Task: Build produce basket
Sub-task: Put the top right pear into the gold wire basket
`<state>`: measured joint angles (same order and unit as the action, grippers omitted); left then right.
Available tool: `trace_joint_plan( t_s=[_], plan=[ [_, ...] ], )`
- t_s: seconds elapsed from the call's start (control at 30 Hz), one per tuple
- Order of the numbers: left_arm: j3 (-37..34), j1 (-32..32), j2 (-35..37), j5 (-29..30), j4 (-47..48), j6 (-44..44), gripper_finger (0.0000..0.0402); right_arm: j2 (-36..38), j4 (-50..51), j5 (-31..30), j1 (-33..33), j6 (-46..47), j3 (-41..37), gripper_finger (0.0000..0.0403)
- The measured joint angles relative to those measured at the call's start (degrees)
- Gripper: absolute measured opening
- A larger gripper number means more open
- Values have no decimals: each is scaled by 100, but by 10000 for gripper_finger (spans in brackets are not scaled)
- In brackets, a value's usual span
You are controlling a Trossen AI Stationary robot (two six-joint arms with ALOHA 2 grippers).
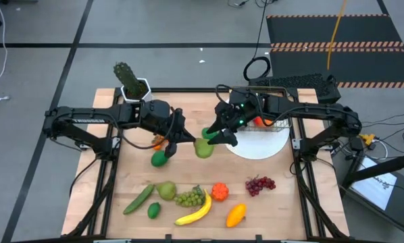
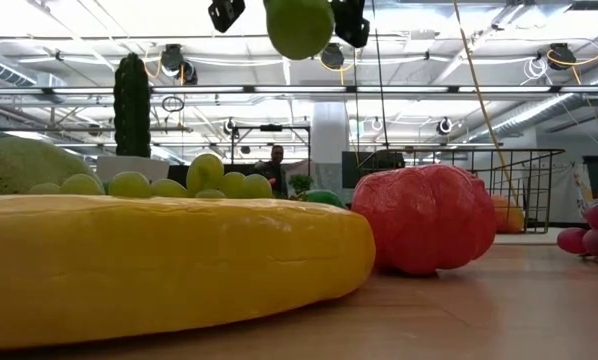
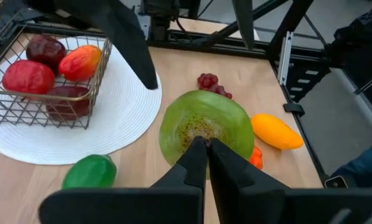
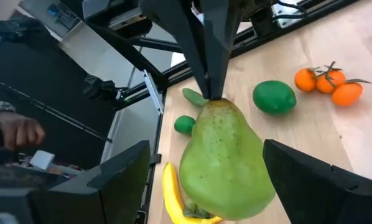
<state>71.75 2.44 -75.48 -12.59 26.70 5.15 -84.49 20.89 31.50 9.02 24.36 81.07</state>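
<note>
A green pear (image 4: 226, 162) hangs in the air over the middle of the table (image 1: 203, 148), with my left gripper (image 3: 203, 144) shut on it. My right gripper (image 4: 204, 149) stands open around the pear, one finger (image 4: 127, 177) on each side; I cannot tell whether either touches it. Right of them, the wire basket (image 3: 80, 99) stands on a white round plate (image 3: 120, 121). It holds red apples (image 3: 27, 76) and a red-orange mango (image 3: 80, 61). More produce lies along the table's near side. My left gripper pinches the pear's narrow stem end (image 4: 212, 102) between its two shut fingertips (image 3: 195, 155). The fingers come slanting down from the table's left. The pear hangs from them with its broad end lowest, lifted clear of the table (image 2: 299, 25).
A lime (image 3: 89, 171) lies beside the plate and another lime (image 1: 160, 158) under my left arm, near small tangerines (image 4: 328, 84). Cucumber (image 1: 138, 199), green grapes (image 1: 190, 197), banana (image 1: 196, 210), mango (image 1: 236, 214) and purple grapes (image 1: 259, 183) lie near the front. A potted cactus (image 1: 133, 84) stands far left.
</note>
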Motion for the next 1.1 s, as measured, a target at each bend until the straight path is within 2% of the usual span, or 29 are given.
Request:
trace_joint_plan(
  t_s=[0.13,0.2,0.3,0.47,0.53,0.67,0.77,0.83,1.1],
  plan=[
    [0,-35,0,-51,9,76,8,-3,-216,32,-5,257,-149,303],
    [0,-40,0,-291,55,-60,4,-4,-585,32,-4,568,-222,303],
    [0,-44,0,-353,115,-93,8,-2,-1096,51,2,800,-309,303],
    [0,-38,0,-421,63,-55,8,-2,-1122,166,-69,1369,-327,303],
    [0,-40,0,-437,61,-117,4,-2,-1151,159,-112,1307,-330,303],
    [0,-40,0,-381,45,-277,10,-2,-1165,156,-138,563,-330,303],
    [0,-38,0,-368,61,-651,11,-2,-1164,-127,-113,331,-330,303],
    [0,-27,0,-368,57,-890,7,-2,-1263,-321,-112,452,-372,303],
    [0,155,0,-347,-15,-1422,13,-2,-1848,-325,-40,1099,-749,302]
  ],
)
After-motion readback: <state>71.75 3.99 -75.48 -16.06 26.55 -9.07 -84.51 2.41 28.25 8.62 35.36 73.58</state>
